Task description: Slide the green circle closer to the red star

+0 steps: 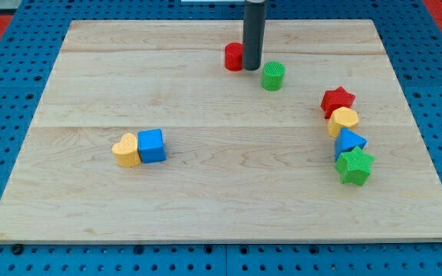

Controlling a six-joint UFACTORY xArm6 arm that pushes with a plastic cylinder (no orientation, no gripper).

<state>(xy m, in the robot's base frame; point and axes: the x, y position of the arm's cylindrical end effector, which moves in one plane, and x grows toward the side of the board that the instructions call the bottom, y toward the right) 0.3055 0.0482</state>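
The green circle [272, 76] sits on the wooden board near the view's top, right of centre. The red star [338, 100] lies to its lower right, at the top of a column of blocks along the view's right. My tip [252, 68] is just left of the green circle, with a small gap between them. The rod partly hides a red round block [234, 57] behind it on its left.
Below the red star lie a yellow hexagon [344, 120], a blue triangle [349, 142] and a green star [354, 165], touching in a column. A yellow heart [126, 149] and a blue cube [152, 146] sit together at the view's left. The wooden board [221, 207] rests on a blue pegboard.
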